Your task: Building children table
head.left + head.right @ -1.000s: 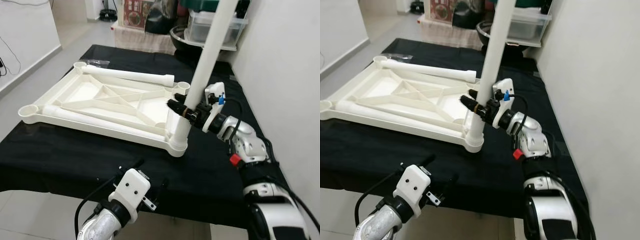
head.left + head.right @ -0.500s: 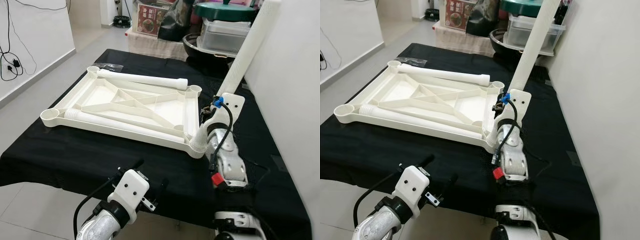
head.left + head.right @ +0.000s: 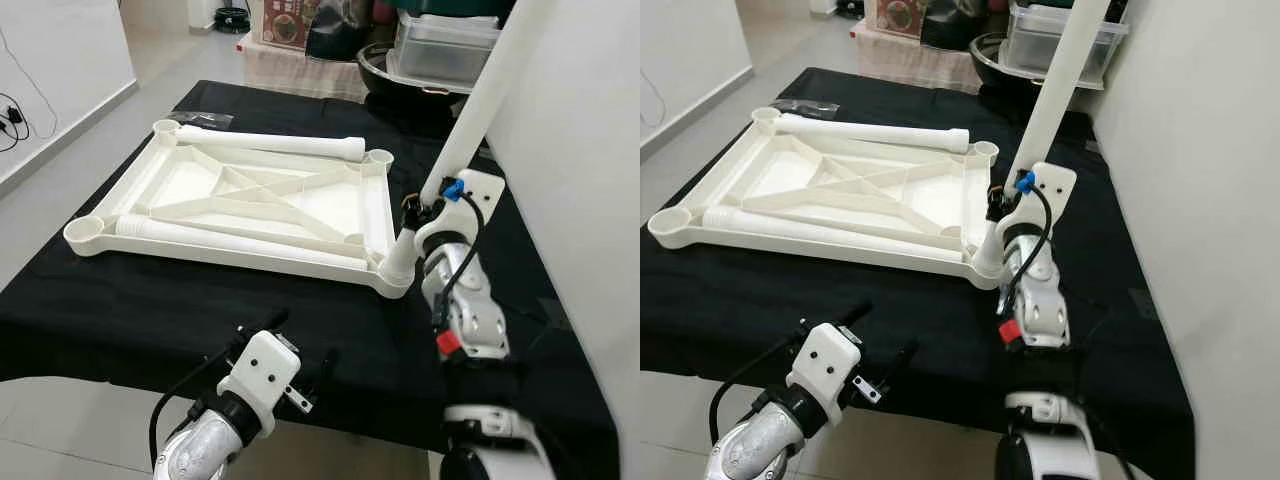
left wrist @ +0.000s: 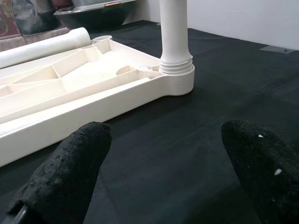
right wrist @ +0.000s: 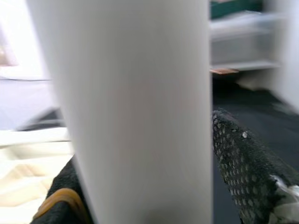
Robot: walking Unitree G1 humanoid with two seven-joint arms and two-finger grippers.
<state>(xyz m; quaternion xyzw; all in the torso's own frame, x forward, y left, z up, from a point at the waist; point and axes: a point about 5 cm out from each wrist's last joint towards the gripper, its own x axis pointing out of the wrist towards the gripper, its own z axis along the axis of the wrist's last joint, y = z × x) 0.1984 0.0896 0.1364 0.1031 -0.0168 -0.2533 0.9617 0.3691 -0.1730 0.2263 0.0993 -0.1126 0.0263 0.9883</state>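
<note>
Right hand (image 3: 412,212) swung round to the near side of the tilted leg (image 3: 470,120), still gripping it in the tabletop (image 3: 230,195) corner socket; left hand (image 3: 275,345) idle, open.

Support = table w/ black cloth (image 3: 150,310), cloth covers the whole top. Directly on it: white plastic tabletop (image 3: 240,205), lying upside down w/ ribbed underside up, roughly centre-left of the cloth, round leg sockets at corners. Small clear plastic bag (image 3: 205,120) on cloth at far-left corner, just beside tabletop's far socket. Bare black cloth along near edge and on right side.
</note>
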